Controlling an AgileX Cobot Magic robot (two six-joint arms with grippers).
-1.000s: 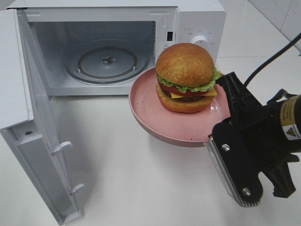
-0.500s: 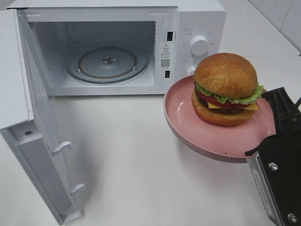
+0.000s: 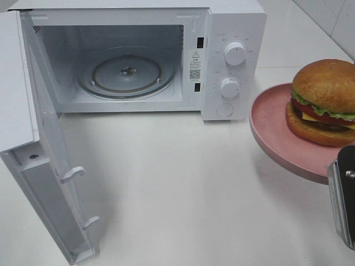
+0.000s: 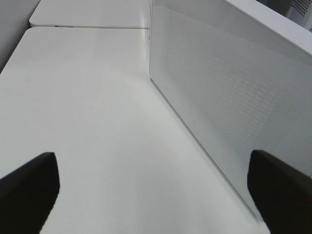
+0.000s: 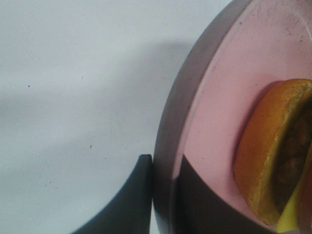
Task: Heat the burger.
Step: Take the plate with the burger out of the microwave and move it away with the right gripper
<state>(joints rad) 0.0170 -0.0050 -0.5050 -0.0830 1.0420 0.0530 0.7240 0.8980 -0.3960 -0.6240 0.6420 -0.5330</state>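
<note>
The burger (image 3: 325,100), a golden bun with lettuce, tomato, cheese and patty, stands on a pink plate (image 3: 272,127) at the right edge of the exterior high view, lifted off the table. My right gripper (image 3: 343,177) is shut on the plate's near rim. The right wrist view shows that rim (image 5: 168,146) pinched between the two dark fingers (image 5: 131,204), with the burger (image 5: 268,161) just beyond. My left gripper (image 4: 156,195) is open and holds nothing, beside the outer face of the microwave's open door; the exterior high view does not show it.
The white microwave (image 3: 233,22) stands at the back with its door (image 3: 33,138) swung wide open to the left. Its glass turntable (image 3: 126,72) carries nothing. Two knobs (image 3: 235,54) are on its right panel. White tabletop (image 3: 177,188) lies in front.
My right gripper has carried the plate and burger to the right, from in front of the microwave's opening and panel to the right edge of the view. The left gripper has not changed.
</note>
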